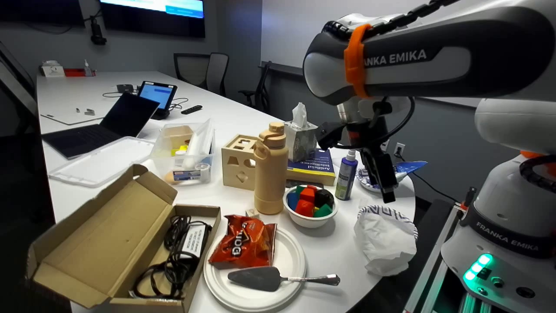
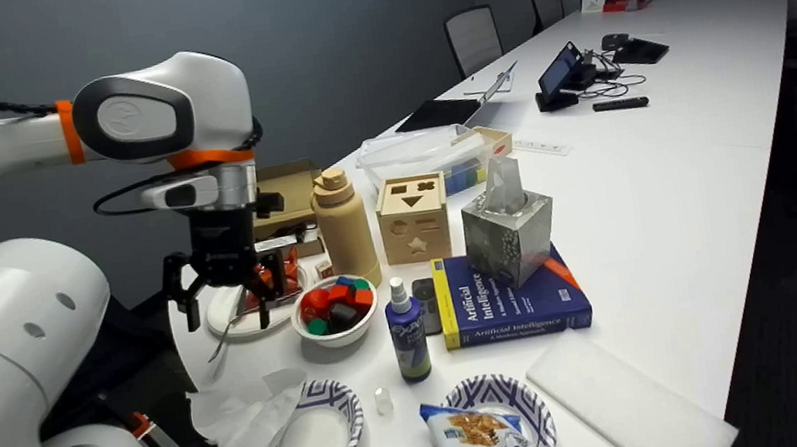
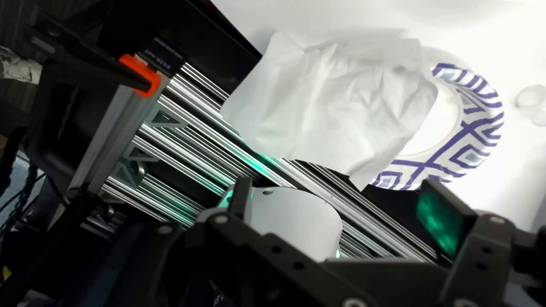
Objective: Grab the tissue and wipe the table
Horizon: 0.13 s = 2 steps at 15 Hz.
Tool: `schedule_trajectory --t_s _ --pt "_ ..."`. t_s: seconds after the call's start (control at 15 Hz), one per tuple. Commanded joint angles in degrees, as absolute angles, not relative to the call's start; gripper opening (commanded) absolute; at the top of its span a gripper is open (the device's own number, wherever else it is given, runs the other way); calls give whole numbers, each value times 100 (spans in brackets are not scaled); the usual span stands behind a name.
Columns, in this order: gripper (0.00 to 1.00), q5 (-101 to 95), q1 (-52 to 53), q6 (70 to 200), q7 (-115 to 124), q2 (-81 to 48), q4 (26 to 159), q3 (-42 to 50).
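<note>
The white crumpled tissue (image 1: 384, 248) lies over part of a blue-and-white patterned paper plate (image 1: 397, 214) at the rounded edge of the white table (image 1: 332, 256). It also shows in an exterior view (image 2: 247, 420) and in the wrist view (image 3: 332, 98), where one side hangs past the table edge. My gripper (image 2: 227, 321) is open and empty, with its fingers pointing down above the table edge, higher than the tissue. In the wrist view the fingers (image 3: 344, 204) are wide apart, with the robot base and metal rails behind them. Nothing touches the fingers.
Near the tissue are a bowl of coloured blocks (image 1: 309, 213), a spray bottle (image 1: 346, 176), a white plate (image 1: 256, 300) with a red snack bag and cake server, a tan bottle (image 1: 271, 174), and a blue snack bag (image 2: 484, 445). A tissue box (image 2: 509, 231) stands on a book (image 2: 511, 305).
</note>
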State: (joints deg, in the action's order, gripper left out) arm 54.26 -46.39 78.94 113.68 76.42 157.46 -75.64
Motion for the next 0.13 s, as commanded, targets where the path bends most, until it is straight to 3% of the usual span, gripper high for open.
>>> schedule_trajectory --t_s 0.0,0.07 --pt "100 4890 -4308 7215 11551 8221 15746 -6884" --pt "100 4874 -4323 7214 11559 8207 15746 -6904"
